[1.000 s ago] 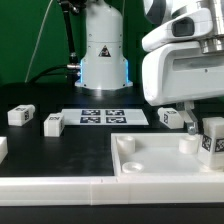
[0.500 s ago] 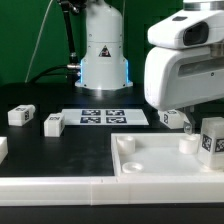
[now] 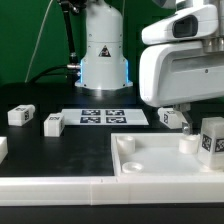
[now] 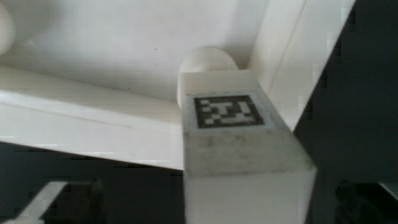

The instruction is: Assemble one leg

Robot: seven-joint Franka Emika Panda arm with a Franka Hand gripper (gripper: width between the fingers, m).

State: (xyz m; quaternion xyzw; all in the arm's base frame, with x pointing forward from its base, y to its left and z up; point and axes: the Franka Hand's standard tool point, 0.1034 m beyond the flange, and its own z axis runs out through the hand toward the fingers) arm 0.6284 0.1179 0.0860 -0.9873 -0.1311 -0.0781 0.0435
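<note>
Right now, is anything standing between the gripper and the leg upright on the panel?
Nothing visible. In the wrist view the leg fills the middle, tag toward the camera, with nothing in front of it. The gripper hangs above the panel close to it; it is open.

This is a robotics lab bench, not a home or a shop. A black tabletop (image 3: 60, 150) stands in front of a green curtain backdrop (image 3: 22, 35). At the back stands a white robot base (image 3: 100, 22), which bears a triangular warning sticker (image 3: 103, 53) and glows blue around its lower collar. The marker board (image 3: 100, 117) lies flat with two rows of black-and-white square tags. A loose leg (image 3: 21, 115) wears a similar tag, as does the one seen close up in the wrist view. The parts are plain white plastic, like the rimmed panel (image 3: 160, 165).
</note>
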